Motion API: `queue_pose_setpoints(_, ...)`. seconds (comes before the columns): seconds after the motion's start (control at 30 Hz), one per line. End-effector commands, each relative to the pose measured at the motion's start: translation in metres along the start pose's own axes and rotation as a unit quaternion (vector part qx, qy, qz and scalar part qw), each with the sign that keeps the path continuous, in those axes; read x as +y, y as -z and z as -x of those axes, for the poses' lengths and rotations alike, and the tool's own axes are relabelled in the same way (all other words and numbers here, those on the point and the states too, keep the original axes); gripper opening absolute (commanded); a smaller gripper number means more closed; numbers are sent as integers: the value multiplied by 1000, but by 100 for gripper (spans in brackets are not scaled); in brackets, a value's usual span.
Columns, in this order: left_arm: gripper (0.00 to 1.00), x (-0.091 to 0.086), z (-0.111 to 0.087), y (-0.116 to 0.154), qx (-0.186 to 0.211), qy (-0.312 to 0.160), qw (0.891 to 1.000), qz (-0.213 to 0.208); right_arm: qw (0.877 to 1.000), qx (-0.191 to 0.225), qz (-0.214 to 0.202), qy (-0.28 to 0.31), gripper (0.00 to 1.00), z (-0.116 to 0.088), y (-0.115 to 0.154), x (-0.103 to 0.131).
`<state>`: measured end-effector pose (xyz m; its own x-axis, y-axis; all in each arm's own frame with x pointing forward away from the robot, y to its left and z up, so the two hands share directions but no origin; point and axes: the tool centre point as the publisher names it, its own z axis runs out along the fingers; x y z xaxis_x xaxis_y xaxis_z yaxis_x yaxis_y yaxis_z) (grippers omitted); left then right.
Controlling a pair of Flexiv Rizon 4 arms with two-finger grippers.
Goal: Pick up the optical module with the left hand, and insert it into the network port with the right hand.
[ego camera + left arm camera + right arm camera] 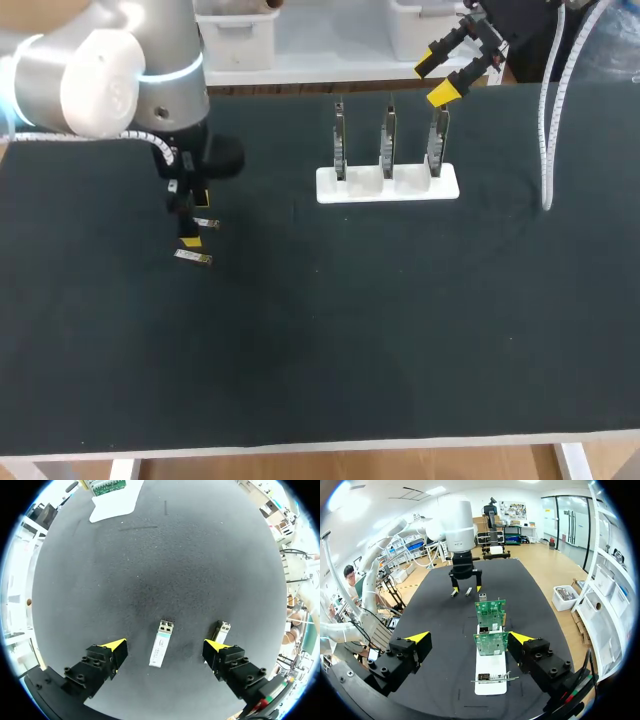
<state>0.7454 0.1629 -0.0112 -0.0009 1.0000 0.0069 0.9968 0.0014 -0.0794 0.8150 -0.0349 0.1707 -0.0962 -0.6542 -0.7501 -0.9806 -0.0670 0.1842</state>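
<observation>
The left tool (165, 647) hangs low over the desk (165, 555) with its fingers spread wide, gripping nothing. One optical module (161, 650) lies flat between them, touching neither. A second module (221, 629) lies just beside one fingertip. Well apart, toward the desk's far edge, the right tool (470, 639) is also open and empty. It sits above a white holder (490, 687) where three green circuit boards (490, 642) stand upright in a row.
</observation>
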Motion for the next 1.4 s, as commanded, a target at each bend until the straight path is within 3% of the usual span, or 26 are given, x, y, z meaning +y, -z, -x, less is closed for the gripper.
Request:
queue_pose_setpoints(0.03, 100, 0, -1, 1, 3, -3, 1000, 1, 990, 1, 141, -1, 100, 2, 2, -8)
queue_pose_setpoints(1.4, 100, 3, -8, -6, 14, -10, 1000, -14, 990, 1, 141, -1, 100, 2, 2, -8)
